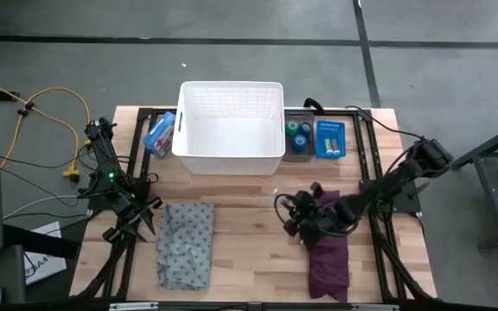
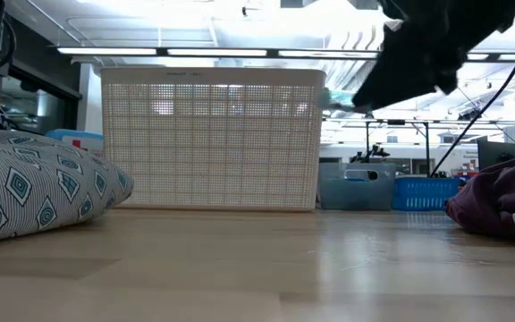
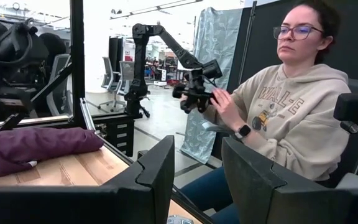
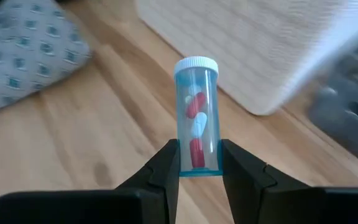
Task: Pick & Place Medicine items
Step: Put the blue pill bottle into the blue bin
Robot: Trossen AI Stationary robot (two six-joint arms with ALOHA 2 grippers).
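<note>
Right pincer [image 4: 197,163] grips clear blue-tinted pill vial, white cap, red-white capsules [image 4: 197,117]; white perforated plastic basket [image 4: 272,43] ahead, apparently empty. Placement pending.

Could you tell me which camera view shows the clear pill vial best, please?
The right wrist view: the pill vial fills the frame, white-capped, red and white capsules inside, clamped in the right hand. The high view shows only that dark hand, the low view also a blur of the vial; the left wrist view shows nothing of it.

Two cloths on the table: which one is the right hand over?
The purple cloth, on the table's right side. The right hand, shut on a pill vial, is above its upper end; the grey patterned cloth lies by the left arm.
</note>
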